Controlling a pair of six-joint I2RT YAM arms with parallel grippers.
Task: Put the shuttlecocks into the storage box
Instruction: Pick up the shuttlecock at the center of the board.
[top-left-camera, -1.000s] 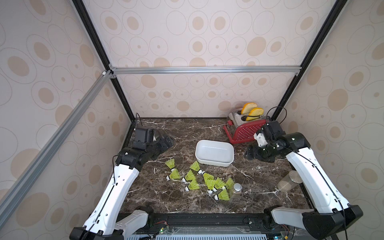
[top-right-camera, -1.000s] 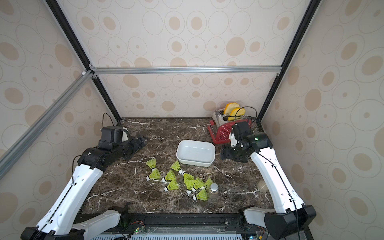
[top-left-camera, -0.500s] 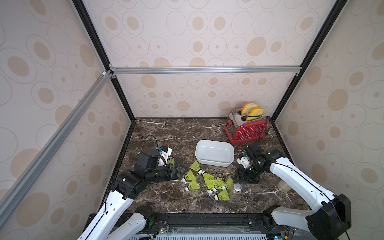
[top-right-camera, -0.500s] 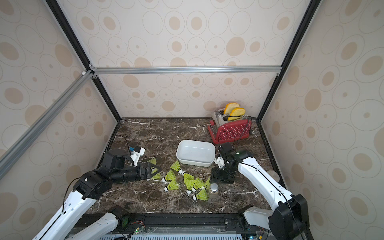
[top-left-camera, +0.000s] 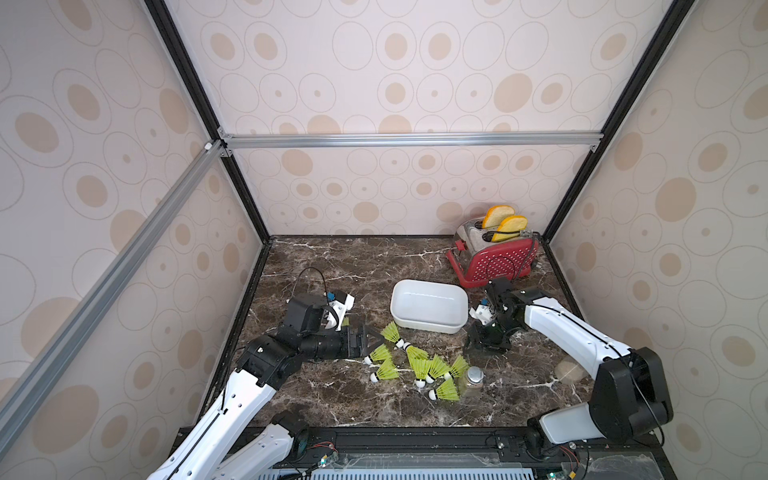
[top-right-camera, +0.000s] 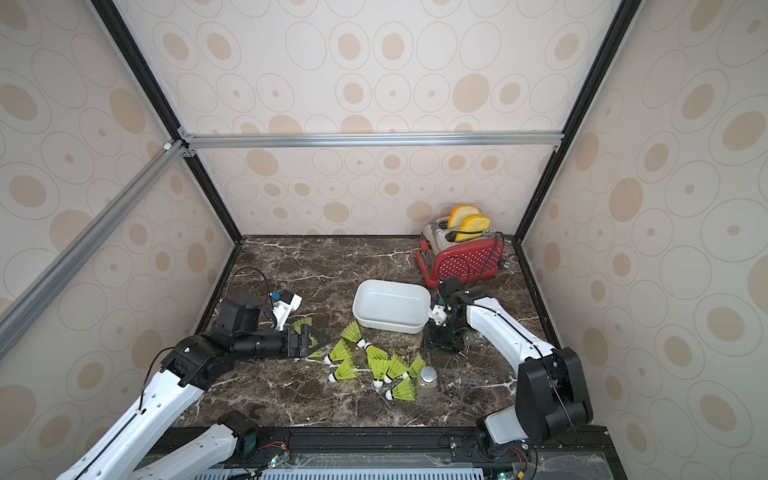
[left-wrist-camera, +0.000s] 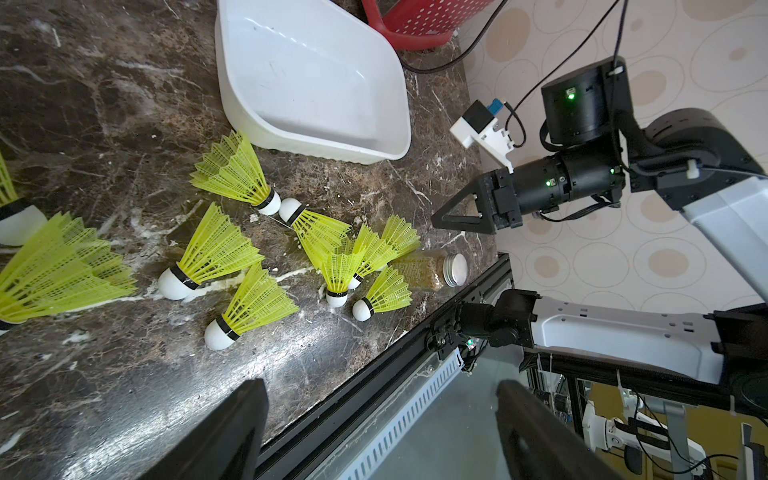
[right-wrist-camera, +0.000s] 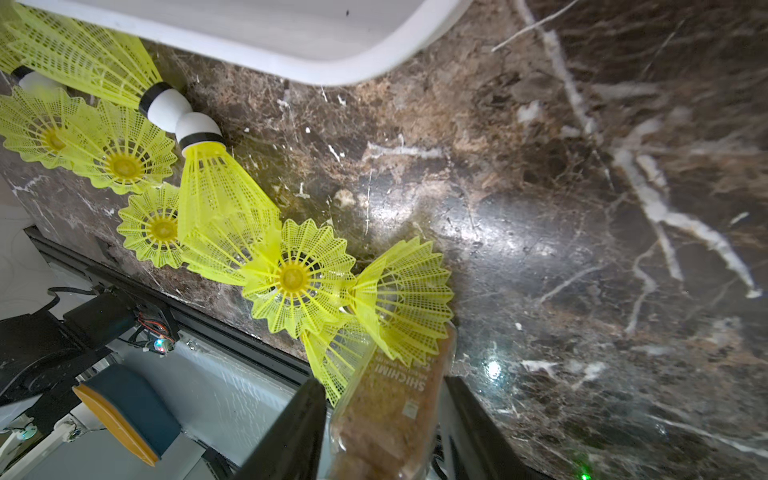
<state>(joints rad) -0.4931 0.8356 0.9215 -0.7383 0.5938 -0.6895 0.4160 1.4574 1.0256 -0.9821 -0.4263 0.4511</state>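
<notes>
Left gripper (top-left-camera: 369, 341) sits spread wide and empty, shuttlecocks (top-left-camera: 380, 354) well below its tips; right gripper (top-left-camera: 482, 348) part-open, seemingly empty, spice jar (top-left-camera: 473, 376) just beyond it.

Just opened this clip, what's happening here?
Two robot arms are set to move shuttlecocks into the white box. The box is empty, and the shuttlecocks lie on the table near it. The left gripper is open and high above the pile's edge. The right gripper, jaws apart, hangs near a small jar beside the pile. Neither holds anything.
</notes>
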